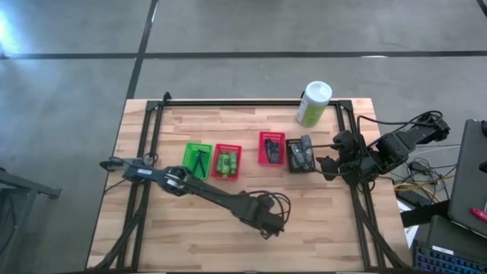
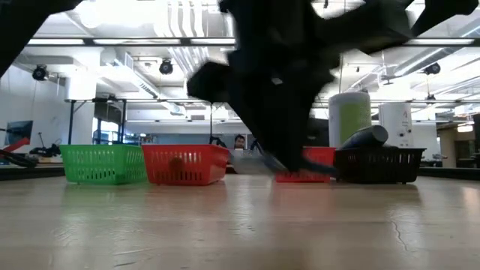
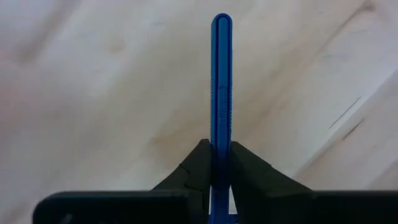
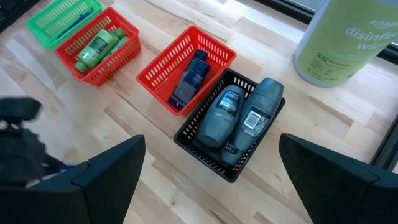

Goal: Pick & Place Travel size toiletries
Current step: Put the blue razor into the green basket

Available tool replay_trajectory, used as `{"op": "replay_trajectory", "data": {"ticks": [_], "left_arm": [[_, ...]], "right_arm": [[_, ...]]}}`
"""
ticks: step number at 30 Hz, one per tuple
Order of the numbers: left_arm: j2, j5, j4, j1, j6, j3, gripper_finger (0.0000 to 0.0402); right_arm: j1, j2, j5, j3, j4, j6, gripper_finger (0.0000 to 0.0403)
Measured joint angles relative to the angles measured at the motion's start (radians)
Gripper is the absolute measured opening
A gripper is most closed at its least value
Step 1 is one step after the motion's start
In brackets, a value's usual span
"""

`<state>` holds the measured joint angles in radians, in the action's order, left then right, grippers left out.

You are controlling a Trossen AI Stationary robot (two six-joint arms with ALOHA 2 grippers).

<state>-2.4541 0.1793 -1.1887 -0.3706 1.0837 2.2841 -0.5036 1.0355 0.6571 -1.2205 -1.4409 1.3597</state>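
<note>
My left gripper [image 1: 266,227] hangs over the table's near middle, shut on a thin blue stick [image 3: 221,74]. My right gripper [image 4: 211,149] is open above the table's right side, just right of the black basket [image 1: 300,154], touching nothing. That basket holds dark grey rounded containers [image 4: 239,115]. A red basket holds dark tubes [image 4: 189,78], another holds bright green bottles [image 4: 99,46], and a green basket [image 1: 198,158] holds more blue sticks. The baskets stand in a row across the table's middle. My left gripper pinches the blue stick between its two fingers [image 3: 193,168]. The stick's shaft [image 3: 221,134] lies across the fingers and juts out well to the side of them. The gripper comes from above. Whether the stick's free end [image 3: 221,18] touches the wood, I cannot tell.
A tall pale green canister [image 1: 313,104] with a white cap stands near the table's far right corner, behind the baskets. Bare wood [image 1: 190,236] lies along the near side around my left gripper. Black frame rails run along the table's left, right and far edges.
</note>
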Motion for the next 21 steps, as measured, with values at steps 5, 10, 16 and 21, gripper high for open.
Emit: {"op": "replay_trajectory", "data": {"ticks": [5,10,16,21], "left_arm": [[0.070,0.037,-0.175,-0.003,0.001,0.000,0.0038],[0.173,0.123,-0.373,-0.003,0.058,-0.006,0.0038],[0.399,0.148,-0.355,0.075,0.116,-0.270,0.0038],[0.679,0.122,-0.262,0.169,0.164,-0.657,0.0038]], "right_arm": [[0.000,0.000,0.000,0.002,0.000,-0.001,0.0368],[0.001,0.000,0.000,0.002,0.000,-0.001,0.0368],[0.001,0.000,0.006,0.008,0.000,0.000,0.0368],[0.000,0.000,0.017,0.012,0.001,-0.001,0.0368]]}}
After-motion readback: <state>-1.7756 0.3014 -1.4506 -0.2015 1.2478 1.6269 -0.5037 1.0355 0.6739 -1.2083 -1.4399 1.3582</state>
